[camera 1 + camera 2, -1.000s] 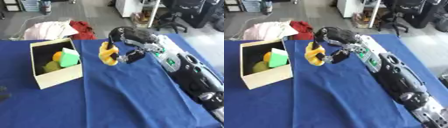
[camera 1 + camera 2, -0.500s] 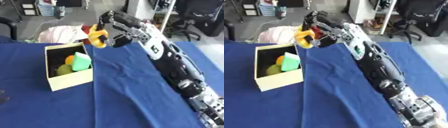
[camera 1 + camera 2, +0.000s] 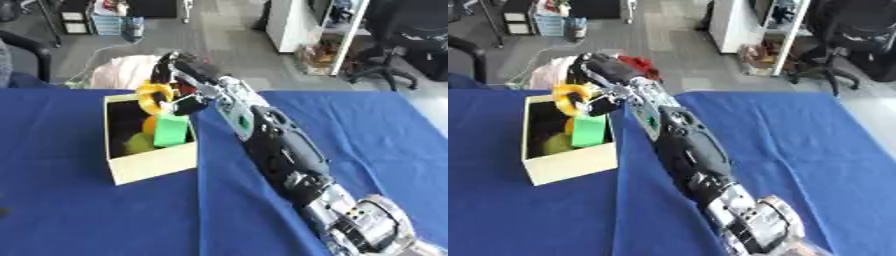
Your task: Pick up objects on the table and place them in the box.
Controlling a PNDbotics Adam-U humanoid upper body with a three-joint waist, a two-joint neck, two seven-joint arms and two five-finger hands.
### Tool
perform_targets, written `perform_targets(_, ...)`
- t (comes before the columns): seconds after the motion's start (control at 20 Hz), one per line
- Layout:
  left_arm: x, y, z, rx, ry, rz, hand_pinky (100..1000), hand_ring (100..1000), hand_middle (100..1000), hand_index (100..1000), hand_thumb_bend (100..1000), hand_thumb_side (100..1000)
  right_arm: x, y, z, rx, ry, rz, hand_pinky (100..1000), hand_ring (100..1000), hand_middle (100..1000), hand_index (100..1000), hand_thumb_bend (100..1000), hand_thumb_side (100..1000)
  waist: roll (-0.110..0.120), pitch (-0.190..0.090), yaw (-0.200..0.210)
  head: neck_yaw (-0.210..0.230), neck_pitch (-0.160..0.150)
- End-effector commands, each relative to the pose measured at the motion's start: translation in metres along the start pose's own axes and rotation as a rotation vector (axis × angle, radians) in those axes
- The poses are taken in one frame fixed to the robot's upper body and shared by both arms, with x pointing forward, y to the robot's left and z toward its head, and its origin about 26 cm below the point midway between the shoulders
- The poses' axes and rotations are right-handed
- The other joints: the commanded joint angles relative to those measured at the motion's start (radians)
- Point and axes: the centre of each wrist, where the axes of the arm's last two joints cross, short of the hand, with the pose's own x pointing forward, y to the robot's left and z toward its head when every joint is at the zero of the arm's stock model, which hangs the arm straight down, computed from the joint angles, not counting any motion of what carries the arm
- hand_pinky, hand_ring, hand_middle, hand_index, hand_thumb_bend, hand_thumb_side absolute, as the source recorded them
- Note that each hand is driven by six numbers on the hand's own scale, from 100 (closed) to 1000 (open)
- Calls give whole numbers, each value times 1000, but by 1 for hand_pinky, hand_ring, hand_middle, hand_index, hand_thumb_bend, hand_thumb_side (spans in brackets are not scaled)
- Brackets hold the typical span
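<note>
I've got the right hand (image 3: 179, 75) stretched out over the open cream cardboard box (image 3: 153, 162), which sits toward the far left of the blue cloth-covered surface (image 3: 367, 130). Fingers (image 3: 188, 103) are curled round a yellow ring-shaped object (image 3: 154, 96), held just above the box's far rim, approx. over the opening. Inside the box I see a green block (image 3: 172, 131) upright against the right wall, w/ something orange and something yellow-green beside it. Left hand isn't in either view.
</note>
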Motion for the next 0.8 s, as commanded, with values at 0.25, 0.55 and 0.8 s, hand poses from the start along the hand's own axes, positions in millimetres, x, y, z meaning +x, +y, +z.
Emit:
perform_targets(0.25, 9, -2, -6, -27, -36, 1, 907, 731, 757, 799, 100, 713, 5, 0, -8, 11, 38, 100, 823, 699, 649, 886, 100, 179, 7, 0, 5, -11, -17)
perform_targets(0.55, 9, -2, -6, -27, -36, 0, 907, 731, 757, 799, 100, 712, 4, -2, -8, 13, 113, 159, 841, 749, 760, 967, 100, 182, 5, -2, 5, -11, -18)
perform_targets(0.8, 8, -1, -6, -23, -34, 0, 908, 730, 757, 800, 100, 712, 3, -8, -7, -45, 146, 161, 831, 748, 793, 973, 100, 244, 4, -3, 0, -9, -17)
